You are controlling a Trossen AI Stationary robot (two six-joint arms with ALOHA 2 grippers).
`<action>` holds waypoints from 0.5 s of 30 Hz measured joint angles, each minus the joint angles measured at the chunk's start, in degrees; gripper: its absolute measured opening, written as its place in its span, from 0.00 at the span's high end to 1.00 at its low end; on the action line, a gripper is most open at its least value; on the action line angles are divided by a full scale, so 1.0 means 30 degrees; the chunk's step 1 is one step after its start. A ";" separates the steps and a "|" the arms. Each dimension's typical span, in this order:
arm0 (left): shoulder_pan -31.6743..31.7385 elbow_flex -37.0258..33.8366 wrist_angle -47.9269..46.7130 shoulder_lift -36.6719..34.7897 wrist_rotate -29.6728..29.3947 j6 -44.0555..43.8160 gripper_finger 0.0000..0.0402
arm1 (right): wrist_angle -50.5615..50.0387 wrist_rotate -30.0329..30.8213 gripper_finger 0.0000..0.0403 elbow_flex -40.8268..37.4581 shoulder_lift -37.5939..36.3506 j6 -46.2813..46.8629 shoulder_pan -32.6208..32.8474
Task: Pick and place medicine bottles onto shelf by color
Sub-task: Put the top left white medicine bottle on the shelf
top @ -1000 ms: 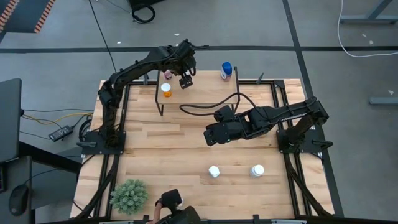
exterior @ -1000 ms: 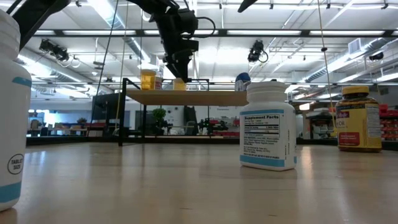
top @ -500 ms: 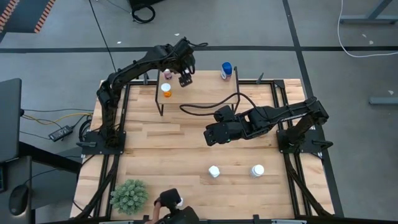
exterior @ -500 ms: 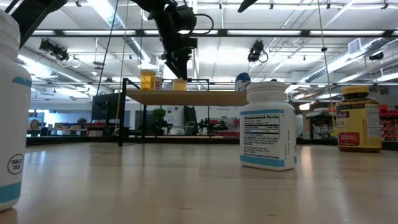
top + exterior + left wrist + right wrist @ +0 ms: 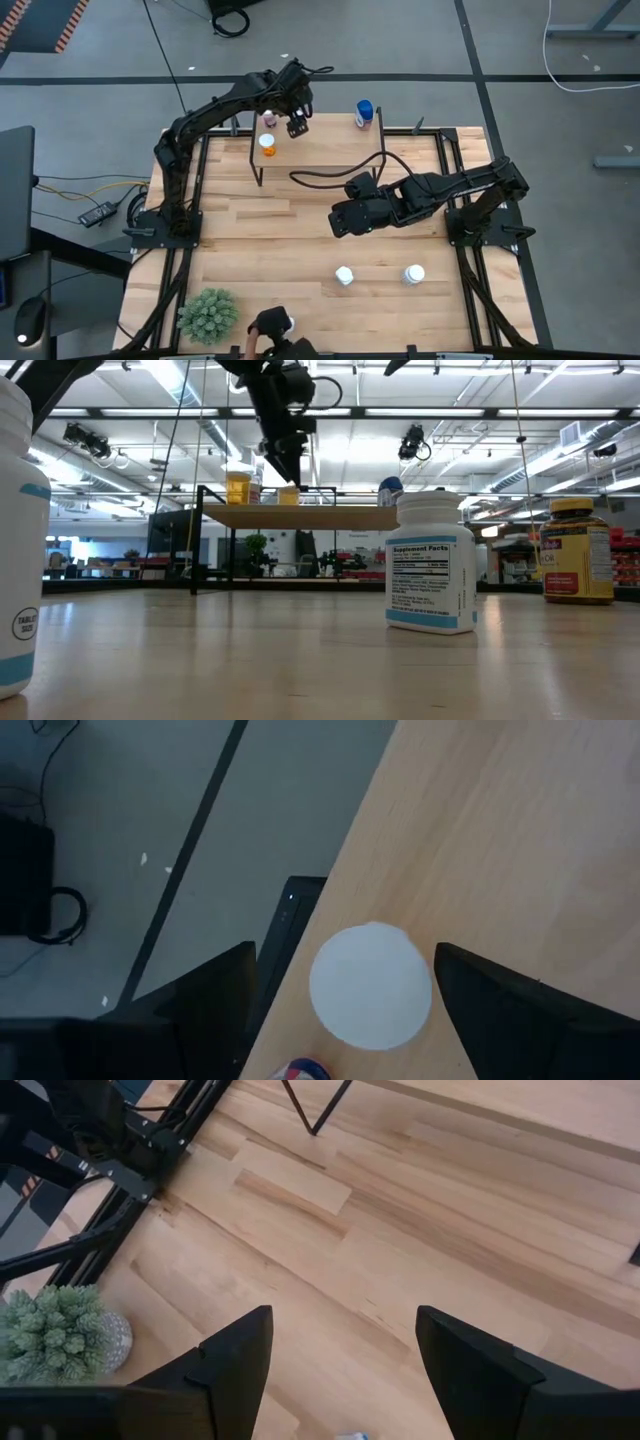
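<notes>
Hovering above the far left end of the shelf [image 5: 330, 150], the left gripper [image 5: 296, 128] is showing in the high view just beside an orange bottle [image 5: 267, 144] and a pinkish bottle [image 5: 267, 118] standing on that end, while a blue bottle [image 5: 364, 112] is sitting toward the shelf's far right edge. The right gripper [image 5: 340, 222] is waiting over the desk's middle; two white bottles [image 5: 344, 275] are standing near the desk's front edge, with a green plant [image 5: 208, 314] at the front left corner. Low view: the left gripper [image 5: 290, 468] is hanging just above a small orange bottle [image 5: 289, 495] on the shelf [image 5: 300, 515]; a white labelled bottle [image 5: 432, 563] and a dark amber bottle [image 5: 575, 550] are standing on the desk in front. Left wrist view: fingers [image 5: 520, 1015] are standing spread on either side of a white cap [image 5: 371, 985] at the shelf's edge, not touching it. Right wrist view: fingers [image 5: 235, 1360] are spread wide over bare desk [image 5: 400, 1270], holding nothing, with the plant [image 5: 60, 1330] off to one side.
</notes>
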 joint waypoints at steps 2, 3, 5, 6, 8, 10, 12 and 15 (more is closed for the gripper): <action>-0.0276 -0.0006 -0.0004 -0.0383 0.0003 -0.0413 0.23 | -0.0020 -0.0002 0.37 0.0000 0.0000 0.0006 0.0060; -0.0416 -0.0006 0.0019 -0.0634 0.0012 -0.0658 0.23 | -0.0026 0.0002 0.37 0.0000 0.0000 0.0006 0.0100; -0.0804 -0.0006 -0.0017 -0.1160 0.0057 -0.0967 0.23 | -0.0127 -0.0023 0.37 0.0000 -0.0005 0.0008 0.0124; -0.0988 -0.0006 -0.0026 -0.1433 0.0233 -0.1274 0.23 | -0.0204 -0.0122 0.37 0.0000 -0.0007 0.0035 0.0190; -0.1421 -0.0006 -0.0043 -0.1961 0.0697 -0.2006 0.23 | -0.0520 -0.0321 0.37 0.0000 -0.0007 0.0248 0.0338; -0.1825 -0.0002 -0.0193 -0.2347 0.1779 -0.3278 0.23 | -0.0849 -0.0372 0.37 0.0000 -0.0007 0.0587 0.0637; -0.2173 0.0001 -0.0666 -0.2703 0.3215 -0.4335 0.23 | -0.1113 -0.0365 0.37 0.0000 -0.0007 0.1105 0.1053; -0.2795 0.0001 -0.1317 -0.3087 0.4945 -0.5331 0.25 | -0.1218 -0.0122 0.37 -0.0241 -0.0029 0.2290 0.1915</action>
